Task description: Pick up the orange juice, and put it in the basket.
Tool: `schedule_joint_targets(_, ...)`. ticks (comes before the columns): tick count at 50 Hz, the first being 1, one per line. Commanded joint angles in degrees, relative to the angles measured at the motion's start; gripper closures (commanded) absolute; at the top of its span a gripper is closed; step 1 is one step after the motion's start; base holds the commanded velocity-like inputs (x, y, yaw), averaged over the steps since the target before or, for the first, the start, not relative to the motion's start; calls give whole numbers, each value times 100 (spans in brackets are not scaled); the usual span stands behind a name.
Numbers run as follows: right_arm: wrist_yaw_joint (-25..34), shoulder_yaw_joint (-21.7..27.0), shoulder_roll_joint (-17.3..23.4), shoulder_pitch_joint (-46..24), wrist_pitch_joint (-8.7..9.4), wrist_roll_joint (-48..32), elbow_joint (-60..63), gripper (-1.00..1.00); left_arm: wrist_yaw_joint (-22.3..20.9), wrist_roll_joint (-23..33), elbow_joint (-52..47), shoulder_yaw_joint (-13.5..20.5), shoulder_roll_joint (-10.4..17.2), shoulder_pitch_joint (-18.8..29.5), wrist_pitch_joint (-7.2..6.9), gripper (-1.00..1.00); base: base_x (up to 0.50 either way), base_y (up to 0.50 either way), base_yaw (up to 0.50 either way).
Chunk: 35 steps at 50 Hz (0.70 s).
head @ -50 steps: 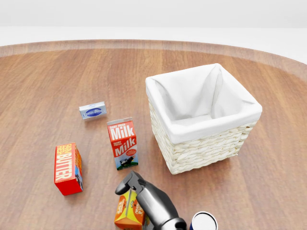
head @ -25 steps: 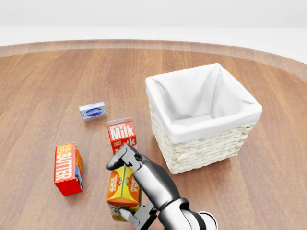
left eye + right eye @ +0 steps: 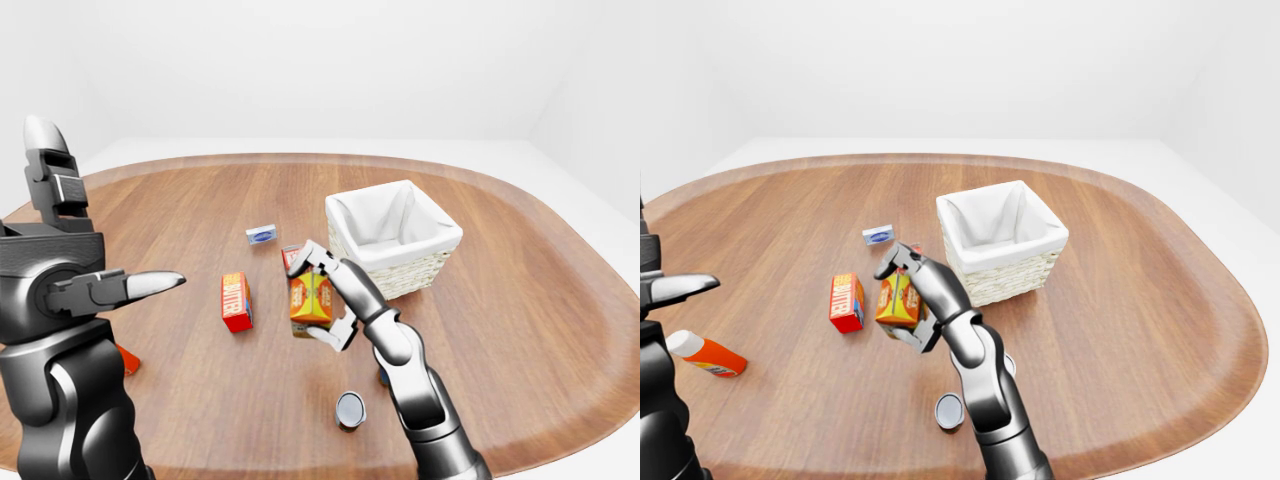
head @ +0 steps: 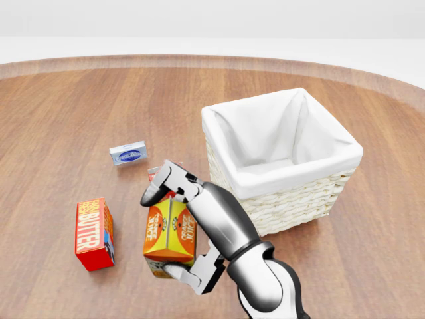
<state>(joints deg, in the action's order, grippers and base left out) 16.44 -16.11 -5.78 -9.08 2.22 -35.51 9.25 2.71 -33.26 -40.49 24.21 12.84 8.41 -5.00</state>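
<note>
The robot's right hand grips the orange juice carton, fingers closed round it, holding it upright above the wooden worktop. The white-lined wicker basket stands just to the right of the carton in the head view, mouth open upward. The left hand hangs idle, well away at the left, its fingers spread, holding nothing.

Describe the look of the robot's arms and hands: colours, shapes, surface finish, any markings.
Both arms are glossy dark grey to black, built from rounded, cylindrical segments with bulging joints. The right hand has blocky dark fingers with lighter grey highlights. The left hand is boxier, with a smooth pointed silver fingertip and a rounded one. No cables, markings or sleeves show.
</note>
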Motion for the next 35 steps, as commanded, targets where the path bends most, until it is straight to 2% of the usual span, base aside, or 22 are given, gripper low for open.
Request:
schedule_joint_targets(1,182,127,-55,-336,278,16,614,100,-1,13,35,-13,4,13,0,-100,0,0,0)
schedule_joint_targets(5,322,284,-86,-744,278,38,910,100,-39,96,172,-78,-1,44,0,-100,0,0,0)
schedule_joint_targets(11,349,336,-79,-895,278,61,992,100,-26,72,119,-58,-2,35,0,-100,0,0,0)
schedule_joint_targets(14,378,509,-104,-1283,278,137,1089,100,-5,36,55,-31,-3,22,0,-100,0,0,0)
schedule_joint_targets(25,92,865,-68,-2299,278,589,806,100,20,-26,-33,15,0,-1,0,-100,0,0,0)
schedule_joint_targets(28,64,847,-39,-2310,278,623,809,100,21,-28,-34,15,1,-1,0,-100,0,0,0)
schedule_joint_targets(31,-20,1029,10,-2843,278,851,664,100,43,-80,-104,57,2,-19,0,-100,0,0,0)
schedule_joint_targets(35,-146,1107,98,-3079,278,1049,552,100,3,3,50,-16,8,15,0,-100,0,0,0)
